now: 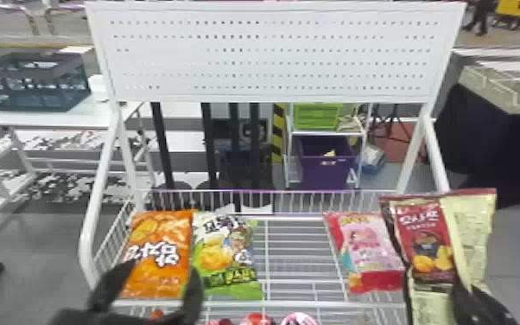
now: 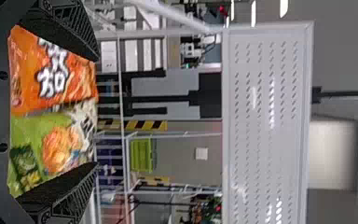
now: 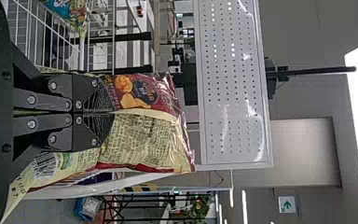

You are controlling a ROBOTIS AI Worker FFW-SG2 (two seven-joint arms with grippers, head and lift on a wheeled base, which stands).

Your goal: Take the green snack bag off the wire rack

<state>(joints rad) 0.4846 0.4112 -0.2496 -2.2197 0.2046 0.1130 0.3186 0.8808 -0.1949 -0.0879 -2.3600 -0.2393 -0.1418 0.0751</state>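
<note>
So the glossy orange snack bag (image 1: pixel 160 255) has chunky white lettering, and the green-and-white snack bag (image 1: pixel 227 255) shows golden puffs. Pink bag (image 1: pixel 369 250) gets a red bottom band, while the maroon bag (image 1: pixel 427 242) has a pale yellow back panel.

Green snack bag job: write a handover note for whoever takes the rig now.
Left gripper: open, empty, close before the orange snack bag and green snack bag.
Right gripper: shut, empty, beside the dark red and cream snack bag.
Green bag: on the wire rack, right of the orange one.
Done: green bag not yet gripped.
Left: grip it alone, probably shifting the left gripper rightward first, then lift it off.
</note>
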